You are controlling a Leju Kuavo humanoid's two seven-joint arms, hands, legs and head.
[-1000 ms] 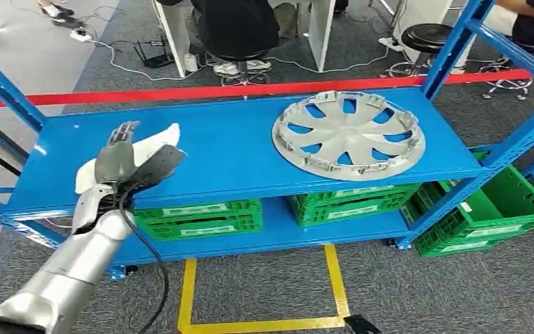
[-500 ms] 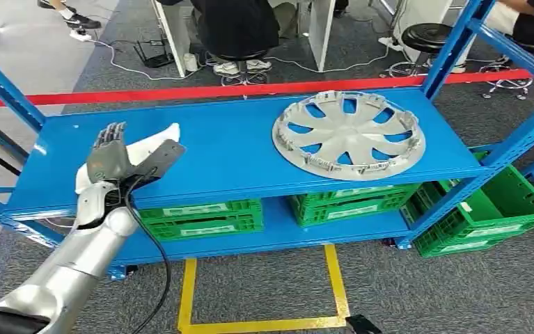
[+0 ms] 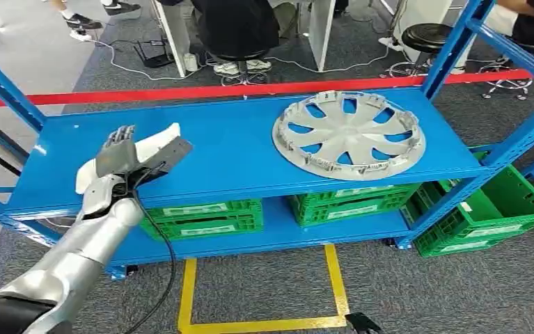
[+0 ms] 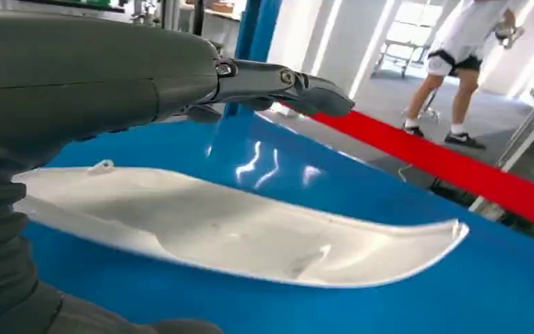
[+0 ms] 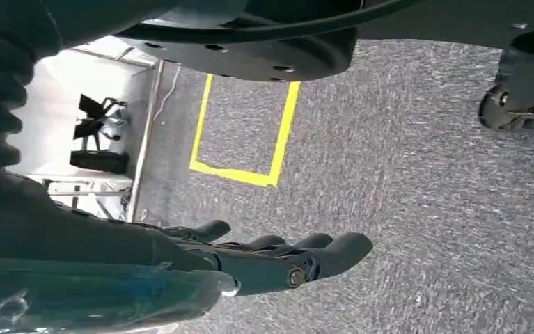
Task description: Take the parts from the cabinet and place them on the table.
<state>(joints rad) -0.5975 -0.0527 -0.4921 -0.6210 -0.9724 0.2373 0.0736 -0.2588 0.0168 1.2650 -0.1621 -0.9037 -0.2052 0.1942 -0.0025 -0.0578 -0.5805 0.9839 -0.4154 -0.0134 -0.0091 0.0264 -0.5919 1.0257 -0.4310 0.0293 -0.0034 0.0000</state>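
A long white curved part lies on the left of the blue cabinet shelf. My left hand hovers over its near half, fingers stretched out and apart, wrist bracket pointing right. In the left wrist view the white part rests flat on the shelf below my left hand's straight fingers, which do not touch it. A silver hubcap lies face down on the shelf's right half. My right hand hangs over the grey floor, fingers extended and holding nothing.
Green crates fill the lower shelf, and more stand at the right. Blue uprights frame the shelf. Red barrier tape runs behind it, with a seated person and a stool beyond. Yellow tape marks the floor.
My left hand drew slightly left, then came back right over the white part, its wrist bracket now reaching further right. The part and the hubcap have not moved.
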